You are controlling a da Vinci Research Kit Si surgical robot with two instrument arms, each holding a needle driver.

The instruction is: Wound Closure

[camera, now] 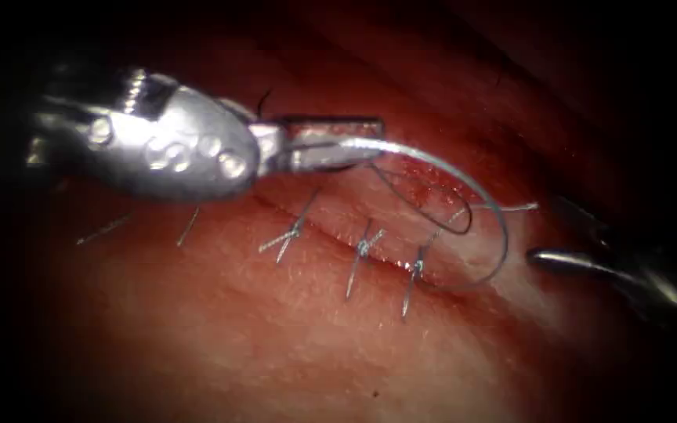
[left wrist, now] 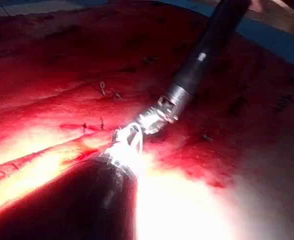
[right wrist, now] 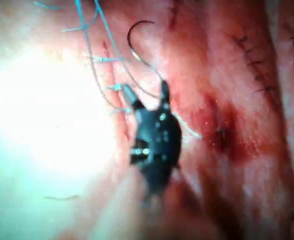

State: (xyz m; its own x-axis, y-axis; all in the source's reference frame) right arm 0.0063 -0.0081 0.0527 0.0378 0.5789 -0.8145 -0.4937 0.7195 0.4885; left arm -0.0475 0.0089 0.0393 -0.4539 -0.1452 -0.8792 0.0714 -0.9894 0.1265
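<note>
Gripping thread, left end effector (camera: 331, 145).

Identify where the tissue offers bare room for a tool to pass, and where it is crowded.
Bare tissue lies below the knotted stitches. Crowded: the cut's right end, where the left tool holds the thread, thread loops, and the right tool waits.

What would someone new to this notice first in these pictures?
First, the left tool, big and bright at the endoscope view's upper left, jaws shut on the thread. The thread arcs right and down toward the cut's right end. Next, three tied stitches cross the cut, and the right tool waits at the right edge.
</note>
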